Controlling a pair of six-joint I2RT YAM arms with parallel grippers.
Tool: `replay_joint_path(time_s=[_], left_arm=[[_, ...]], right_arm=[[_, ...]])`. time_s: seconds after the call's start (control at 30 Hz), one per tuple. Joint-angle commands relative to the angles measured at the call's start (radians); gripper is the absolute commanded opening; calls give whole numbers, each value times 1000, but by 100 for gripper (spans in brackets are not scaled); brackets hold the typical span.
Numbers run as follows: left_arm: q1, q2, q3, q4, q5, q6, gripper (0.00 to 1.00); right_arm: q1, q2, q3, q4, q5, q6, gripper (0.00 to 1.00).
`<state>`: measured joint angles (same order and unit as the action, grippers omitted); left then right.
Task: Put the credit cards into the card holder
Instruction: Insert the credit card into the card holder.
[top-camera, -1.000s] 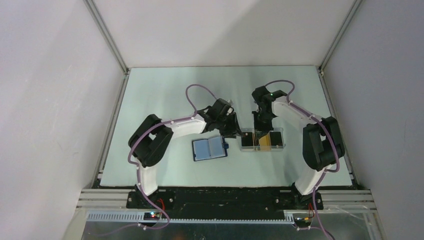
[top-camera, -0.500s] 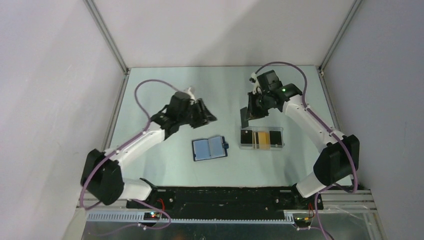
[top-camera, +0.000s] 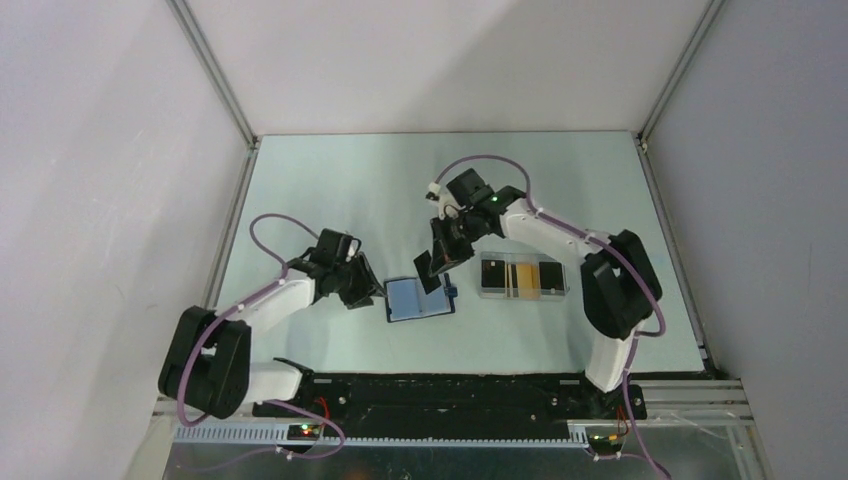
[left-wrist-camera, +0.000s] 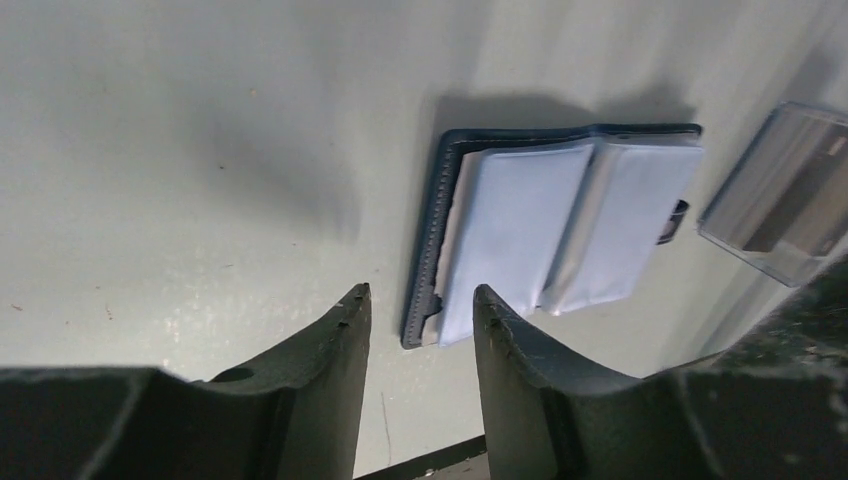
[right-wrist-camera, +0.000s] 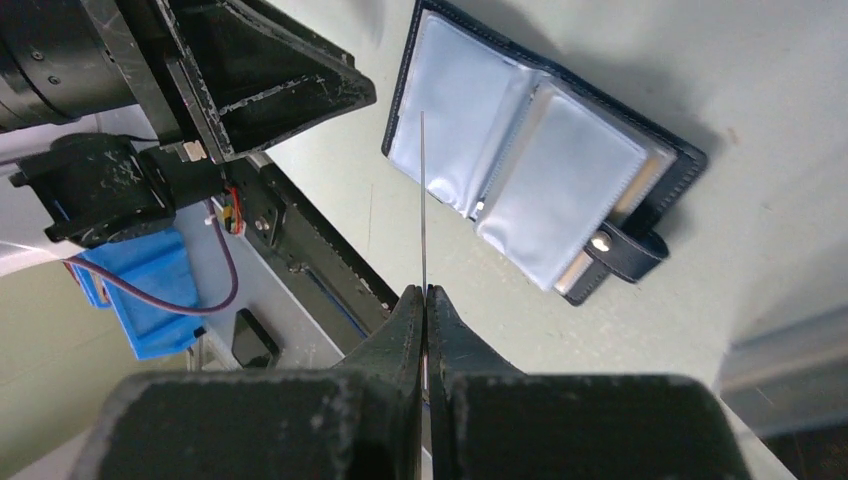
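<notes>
While the card holder (top-camera: 420, 298) lay open on the pale table (top-camera: 330, 190), between the two arms and near the front edge, its clear pockets faced up; the small strap with the pale snap clasp (right-wrist-camera: 600, 243) stuck out on its right side. The left gripper (top-camera: 367, 290) sat low just left of the holder, its fingers (left-wrist-camera: 340, 345) spread moderately apart with nothing between them; in the left wrist view the holder's (left-wrist-camera: 540, 230) near corner showed through that gap, though whether a finger touched it could not be told. The right gripper (top-camera: 445, 250) hung over the holder's right half, its fingers (right-wrist-camera: 405, 320) pinched tight on a thin card (top-camera: 430, 270); in the right wrist view that card (right-wrist-camera: 423, 200) appeared edge-on as a fine line above the pockets (right-wrist-camera: 530, 170), apart from them. Just right of the holder lay a clear plastic case (top-camera: 565, 277); an orange-yellow card (top-camera: 548, 277) showed inside it.
</notes>
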<state>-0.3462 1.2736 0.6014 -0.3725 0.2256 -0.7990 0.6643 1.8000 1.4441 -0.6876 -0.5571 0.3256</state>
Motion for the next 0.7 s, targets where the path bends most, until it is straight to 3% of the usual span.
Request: replay_joint_path(time_s=[0.0,0.37,0.67], left_arm=[[2,49,34,-29,-36,54,45],[-73,195,131,-37,-82,37,44],[-97,280,184,-102,-139,9,40]], right_arm=[[33,64,11,69,-77,20,0],[49,154,-11,-17,16,4,0],[46,226,16,-75,-18,-18,0]])
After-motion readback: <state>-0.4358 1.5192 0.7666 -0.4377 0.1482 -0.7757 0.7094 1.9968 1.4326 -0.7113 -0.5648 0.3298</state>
